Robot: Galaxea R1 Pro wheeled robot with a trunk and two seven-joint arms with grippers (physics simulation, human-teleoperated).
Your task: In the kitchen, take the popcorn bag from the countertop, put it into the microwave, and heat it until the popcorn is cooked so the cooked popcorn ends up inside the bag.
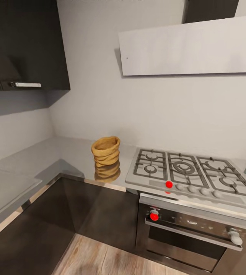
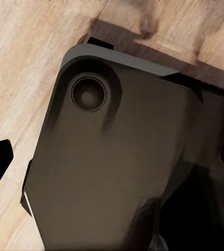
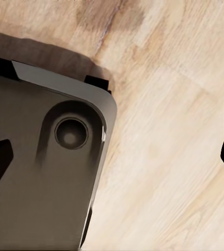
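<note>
Wood floor (image 3: 164, 136) under both wrist cams, base (image 2: 117, 167) below; pincers hang low, each with dark tips wide apart, holding nothing. Farther off, bag (image 1: 106, 151) sits upright on counter (image 1: 69, 152), just left of hob (image 1: 188, 172). Drive closer, square up, then raise an arm.

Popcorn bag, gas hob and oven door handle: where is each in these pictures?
popcorn bag (image 1: 106, 151), head view, on its wrinkled front.
gas hob (image 1: 184, 167), head view, on the middle burner grate.
oven door handle (image 1: 193, 232), head view, on the bar's middle.
</note>
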